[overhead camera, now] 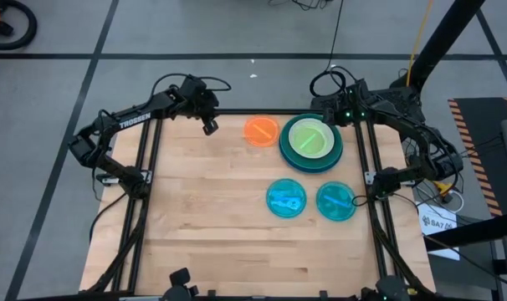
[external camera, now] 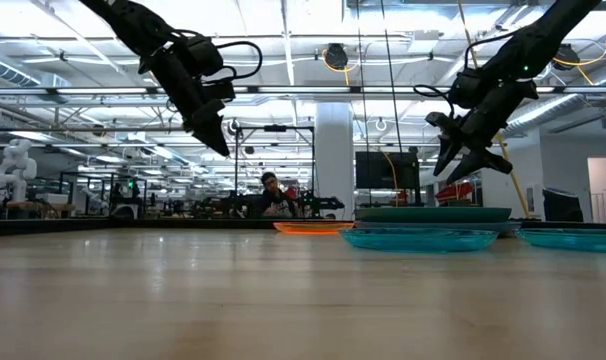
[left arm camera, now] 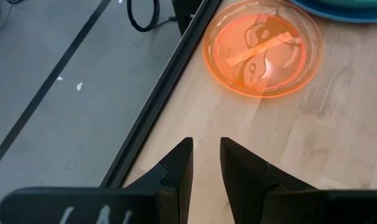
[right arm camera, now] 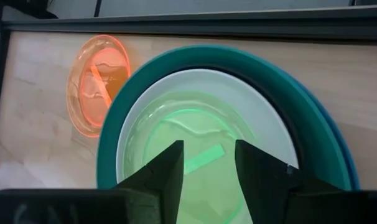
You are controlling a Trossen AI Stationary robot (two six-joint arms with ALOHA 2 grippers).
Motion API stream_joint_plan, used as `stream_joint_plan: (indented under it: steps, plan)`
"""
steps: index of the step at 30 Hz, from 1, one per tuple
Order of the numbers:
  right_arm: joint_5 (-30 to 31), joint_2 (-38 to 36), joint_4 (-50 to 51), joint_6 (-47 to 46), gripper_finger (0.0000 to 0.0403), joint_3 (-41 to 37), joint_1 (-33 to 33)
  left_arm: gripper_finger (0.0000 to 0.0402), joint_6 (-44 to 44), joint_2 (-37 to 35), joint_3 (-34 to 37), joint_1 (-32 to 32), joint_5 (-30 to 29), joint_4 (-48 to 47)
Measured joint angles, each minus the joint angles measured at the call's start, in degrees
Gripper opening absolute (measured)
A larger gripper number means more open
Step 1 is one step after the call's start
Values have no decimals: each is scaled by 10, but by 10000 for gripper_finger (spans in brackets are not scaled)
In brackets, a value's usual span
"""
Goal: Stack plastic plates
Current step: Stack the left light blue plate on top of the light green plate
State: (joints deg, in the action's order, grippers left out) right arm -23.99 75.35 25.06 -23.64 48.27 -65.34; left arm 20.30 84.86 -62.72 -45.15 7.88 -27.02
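A stack stands near the table's far right: a lime green plate (overhead camera: 308, 138) (right arm camera: 176, 134) lies in a white plate (right arm camera: 251, 84), which lies on a dark teal plate (overhead camera: 287, 156) (right arm camera: 282, 65). A blue rim (right arm camera: 341, 155) shows under the teal one. The translucent orange plate (overhead camera: 261, 130) (left arm camera: 263, 53) lies flat to the stack's left. Two cyan plates (overhead camera: 286, 199) (overhead camera: 335, 201) lie nearer. My left gripper (overhead camera: 209, 125) (left arm camera: 206, 158) hovers left of the orange plate, open by a narrow gap. My right gripper (external camera: 465, 160) (right arm camera: 208, 163) hangs open above the stack. No black plate shows.
The black frame rail (left arm camera: 157, 106) runs along the table's far edge, right beside my left gripper. Bare wood (overhead camera: 203, 209) covers the table's left and near parts. A person (external camera: 271, 195) sits far off in the room beyond the table.
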Motion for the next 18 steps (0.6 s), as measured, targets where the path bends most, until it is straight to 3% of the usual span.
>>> stream_joint_plan:
  steps: [13,18]
  plan:
    - [2,0,-65,-63,139,1,79,88,-1,0,0,0,27,-23]
    - [27,0,-60,-70,139,45,122,88,-3,0,0,0,28,-27]
